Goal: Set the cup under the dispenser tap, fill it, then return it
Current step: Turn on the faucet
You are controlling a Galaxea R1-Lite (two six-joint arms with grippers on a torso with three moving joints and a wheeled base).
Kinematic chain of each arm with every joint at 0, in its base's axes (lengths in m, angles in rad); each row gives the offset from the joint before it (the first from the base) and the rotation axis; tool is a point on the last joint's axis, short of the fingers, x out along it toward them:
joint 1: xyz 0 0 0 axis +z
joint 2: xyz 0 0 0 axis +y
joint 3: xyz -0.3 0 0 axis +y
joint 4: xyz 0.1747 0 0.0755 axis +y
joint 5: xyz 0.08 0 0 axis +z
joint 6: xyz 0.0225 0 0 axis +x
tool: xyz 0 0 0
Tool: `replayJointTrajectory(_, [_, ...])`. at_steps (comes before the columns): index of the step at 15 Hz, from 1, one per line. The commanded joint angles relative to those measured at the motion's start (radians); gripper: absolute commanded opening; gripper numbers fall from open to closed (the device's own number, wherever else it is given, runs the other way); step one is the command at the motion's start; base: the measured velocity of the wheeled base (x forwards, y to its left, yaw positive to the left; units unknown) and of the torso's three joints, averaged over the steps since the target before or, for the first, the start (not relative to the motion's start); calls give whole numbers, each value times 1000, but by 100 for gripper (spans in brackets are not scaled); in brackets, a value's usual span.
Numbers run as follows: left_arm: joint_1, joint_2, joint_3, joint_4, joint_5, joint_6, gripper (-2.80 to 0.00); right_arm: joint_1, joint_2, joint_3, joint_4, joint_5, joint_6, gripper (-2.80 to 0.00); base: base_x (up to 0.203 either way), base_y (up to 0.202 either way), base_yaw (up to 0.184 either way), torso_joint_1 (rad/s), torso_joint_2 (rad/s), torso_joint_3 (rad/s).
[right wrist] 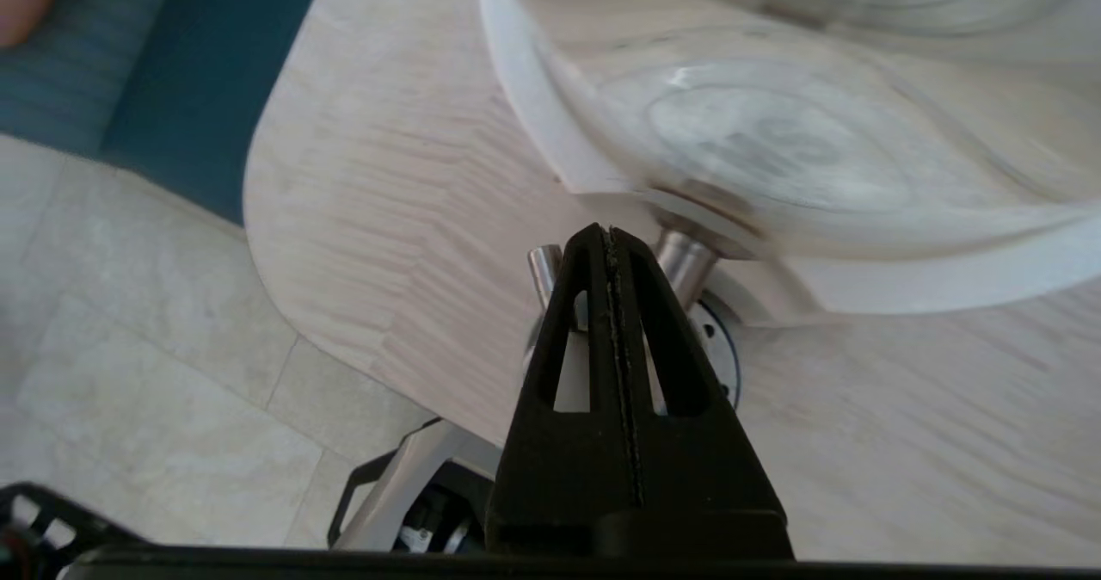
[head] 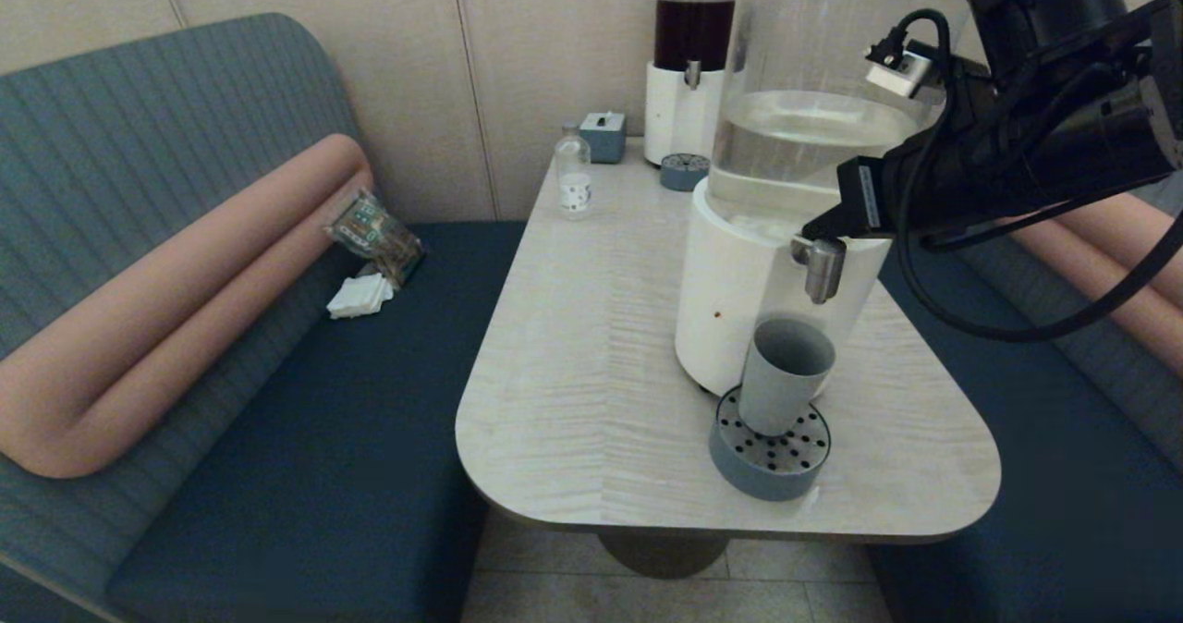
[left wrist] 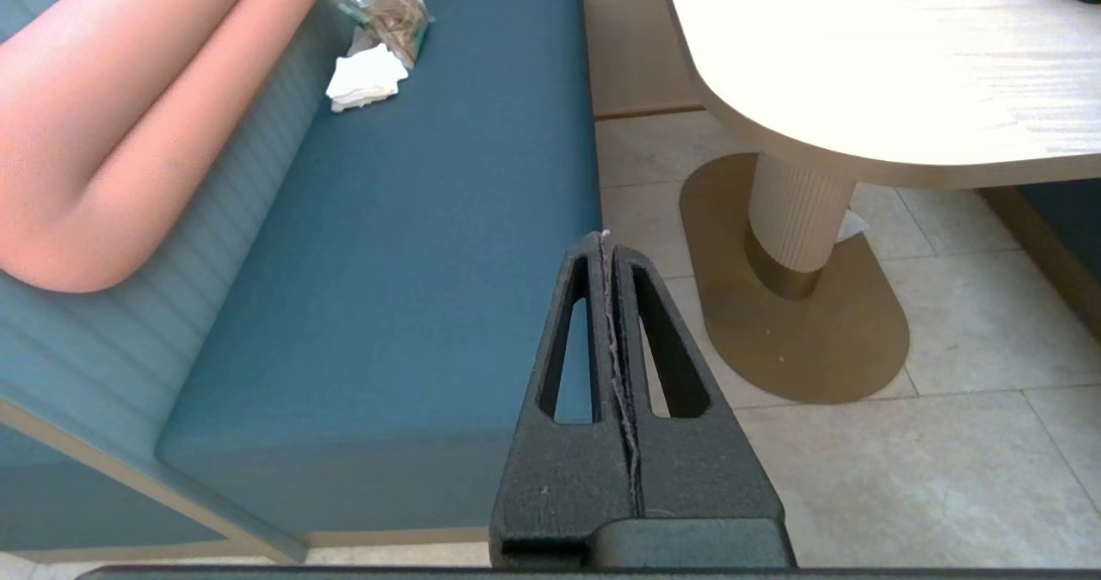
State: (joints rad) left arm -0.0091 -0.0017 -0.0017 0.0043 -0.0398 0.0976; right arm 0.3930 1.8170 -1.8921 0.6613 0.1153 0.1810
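The grey-blue cup (head: pixel 784 373) stands upright on a round perforated drip tray (head: pixel 772 461), directly below the steel dispenser tap (head: pixel 823 270) of the large white-based dispenser (head: pixel 730 309). My right gripper (head: pixel 815 231) is shut and empty, its tip touching or just above the top of the tap. In the right wrist view the shut right gripper (right wrist: pixel 609 234) covers the tap (right wrist: pixel 688 263) and the tray's rim (right wrist: pixel 724 352); the cup is hidden behind the fingers. My left gripper (left wrist: pixel 606 240) is shut and empty, parked low over the bench edge and floor.
A dark-liquid dispenser (head: pixel 691 59) with its own tray (head: pixel 684 172), a small clear bottle (head: pixel 573 179) and a blue-grey box (head: pixel 605 135) stand at the table's far end. A packet (head: pixel 374 235) and napkin (head: pixel 359 298) lie on the left bench. The table pedestal (left wrist: pixel 796 219) stands near the left gripper.
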Motion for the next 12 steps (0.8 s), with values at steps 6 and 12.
replayJointTrajectory(6, [0,0,0,0,0,1,-280,-24,-7,-8,-2,-3,3,-280,0,0,0,0,0,0])
replayJointTrajectory(12, [0,0,0,0,0,1,-280,-108,-120,-3,1,-14,-3,-280,0,0,0,0,0,0])
